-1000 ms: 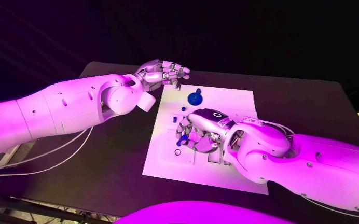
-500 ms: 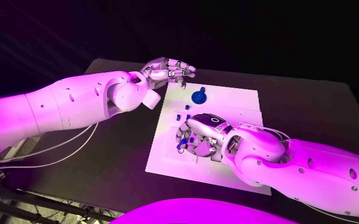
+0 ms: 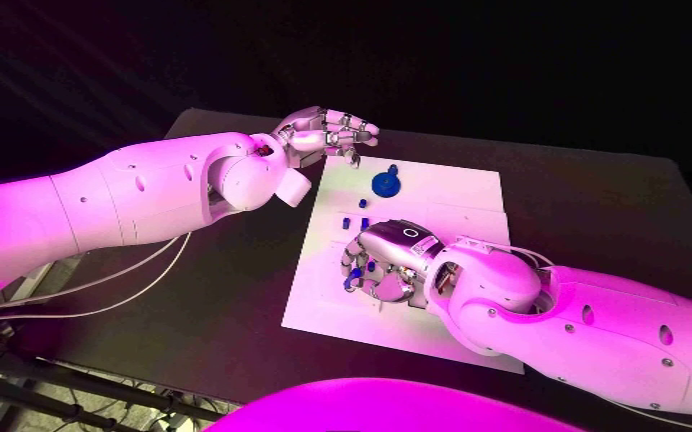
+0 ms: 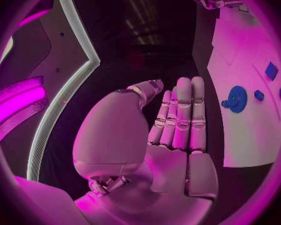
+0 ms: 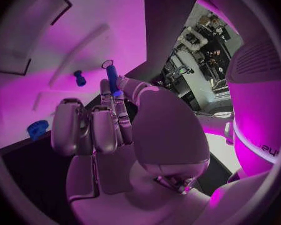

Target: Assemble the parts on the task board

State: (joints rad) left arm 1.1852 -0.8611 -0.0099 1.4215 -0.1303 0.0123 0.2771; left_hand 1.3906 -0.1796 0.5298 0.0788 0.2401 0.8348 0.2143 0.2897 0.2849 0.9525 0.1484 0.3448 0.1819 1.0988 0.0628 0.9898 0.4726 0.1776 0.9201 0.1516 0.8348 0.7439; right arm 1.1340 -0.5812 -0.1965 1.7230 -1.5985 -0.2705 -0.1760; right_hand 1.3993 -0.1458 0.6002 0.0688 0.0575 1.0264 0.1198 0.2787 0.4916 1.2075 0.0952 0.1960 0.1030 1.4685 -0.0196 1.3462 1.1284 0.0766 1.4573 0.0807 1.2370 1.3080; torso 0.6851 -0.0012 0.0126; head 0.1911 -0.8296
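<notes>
The white task board (image 3: pixel 447 202) lies in the middle of the black table. My right hand (image 3: pixel 392 262) hovers low over the board's left half and pinches a slim blue peg (image 5: pixel 113 80) between thumb and a finger, right by a small round hole (image 5: pixel 107 63). A short blue part (image 5: pixel 80 78) stands on the board just beyond it. A round blue part (image 3: pixel 385 184) sits near the board's far edge. My left hand (image 3: pixel 325 135) hangs above the board's far left corner, fingers side by side and slightly bent, holding nothing.
Three small blue parts (image 3: pixel 353 223) lie on the board between the round part and my right hand. The board's right half (image 3: pixel 469 214) is white with black-edged markings near my right wrist. Black table (image 3: pixel 216 282) stretches to the left of the board.
The whole head view has shifted a little. Relative to the board, both hands stay about where they were, the right one still holding the blue peg low over the left half.
</notes>
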